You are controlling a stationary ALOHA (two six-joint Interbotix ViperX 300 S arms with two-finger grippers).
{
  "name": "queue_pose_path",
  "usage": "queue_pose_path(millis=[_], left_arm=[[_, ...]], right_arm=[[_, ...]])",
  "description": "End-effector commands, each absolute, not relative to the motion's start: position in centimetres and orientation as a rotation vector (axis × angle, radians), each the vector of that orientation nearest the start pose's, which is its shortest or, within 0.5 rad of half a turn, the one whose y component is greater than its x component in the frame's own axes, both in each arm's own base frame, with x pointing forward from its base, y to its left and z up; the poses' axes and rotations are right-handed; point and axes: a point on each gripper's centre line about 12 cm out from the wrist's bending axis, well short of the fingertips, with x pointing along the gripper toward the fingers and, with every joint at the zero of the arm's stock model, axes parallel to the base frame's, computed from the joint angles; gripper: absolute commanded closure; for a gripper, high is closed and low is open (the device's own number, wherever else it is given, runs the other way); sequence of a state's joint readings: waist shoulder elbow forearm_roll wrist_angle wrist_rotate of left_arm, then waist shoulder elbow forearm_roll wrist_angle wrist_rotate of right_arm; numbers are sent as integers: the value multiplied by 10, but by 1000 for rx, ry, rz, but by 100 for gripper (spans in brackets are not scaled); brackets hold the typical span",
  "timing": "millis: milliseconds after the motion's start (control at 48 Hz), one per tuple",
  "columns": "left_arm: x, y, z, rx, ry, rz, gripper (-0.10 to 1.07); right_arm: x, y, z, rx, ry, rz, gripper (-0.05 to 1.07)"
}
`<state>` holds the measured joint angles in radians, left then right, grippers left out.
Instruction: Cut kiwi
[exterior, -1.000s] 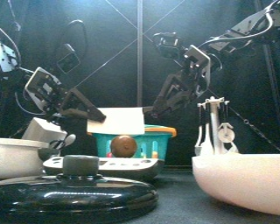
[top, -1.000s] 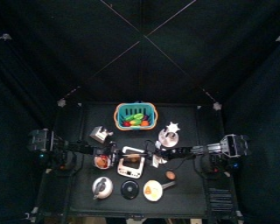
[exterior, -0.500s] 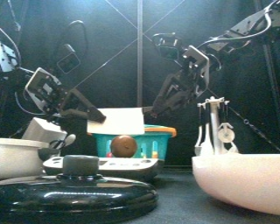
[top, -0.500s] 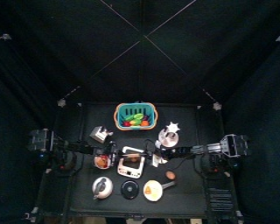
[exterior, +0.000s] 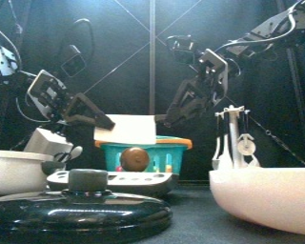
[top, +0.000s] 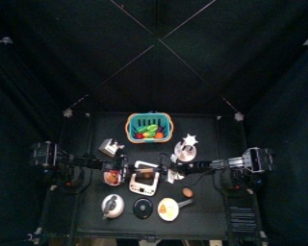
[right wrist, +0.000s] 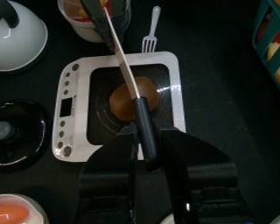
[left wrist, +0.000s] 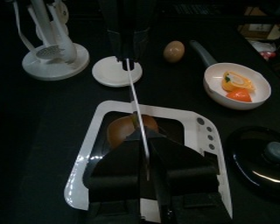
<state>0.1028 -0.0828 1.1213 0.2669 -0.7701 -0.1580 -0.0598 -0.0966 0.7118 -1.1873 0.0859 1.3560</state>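
Moved: the left arm has been lifting slightly; the rest is staying put.
Counter (top: 92, 130): it is carrying all the things, with one arm reaching in from each side.
Basket (top: 147, 125): the teal basket is sitting at the back of the counter, behind the cooktop.
Cooktop: the white cooktop is lying flat at the middle of the counter, between the two arms.
Bowl (left wrist: 236, 83): the white bowl, holding orange pieces, is standing toward the front, apart from the cooktop.
Left pincer (left wrist: 149, 171): it is hovering over the cooktop's left end; whether it is gripping anything cannot be told.
Right pincer (right wrist: 149, 162): it is clamping the black handle of the knife above the cooktop.
Knife (right wrist: 113, 48): its silver blade is stretching over the kiwi toward the left arm.
Kiwi (right wrist: 119, 101): the brown, whole-looking fruit is resting at the cooktop's centre, under the blade.
Fork (right wrist: 152, 26): it is lying on the counter just beyond the cooktop's far edge.
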Motion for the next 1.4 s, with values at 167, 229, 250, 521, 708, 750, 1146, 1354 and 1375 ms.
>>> queue_pose_path(millis=[167,229,250,521,708,750,1146,1354,1375], left_arm=[[301,3,143,-2,269,-108,53],[301,3,142,-3,272,-108,53],[301,3,142,-3,272,-108,53],[301,3,140,-5,278,-108,53],[301,2,138,-7,284,-111,53],[301,2,138,-7,284,-113,53],[302,7,121,-30,360,-73,53],[303,10,113,-39,405,-56,53],[303,10,112,-39,408,-56,53]], right_arm=[[368,-46,199,167,602,-230,47],[368,-46,197,168,606,-229,47],[368,-47,196,169,608,-232,47],[368,-51,191,176,622,-246,47],[369,-51,187,177,633,-246,47],[369,-51,187,180,633,-247,47],[370,-48,169,207,680,-252,47],[372,-47,164,214,692,-253,47],[372,-47,164,215,692,-253,47]])
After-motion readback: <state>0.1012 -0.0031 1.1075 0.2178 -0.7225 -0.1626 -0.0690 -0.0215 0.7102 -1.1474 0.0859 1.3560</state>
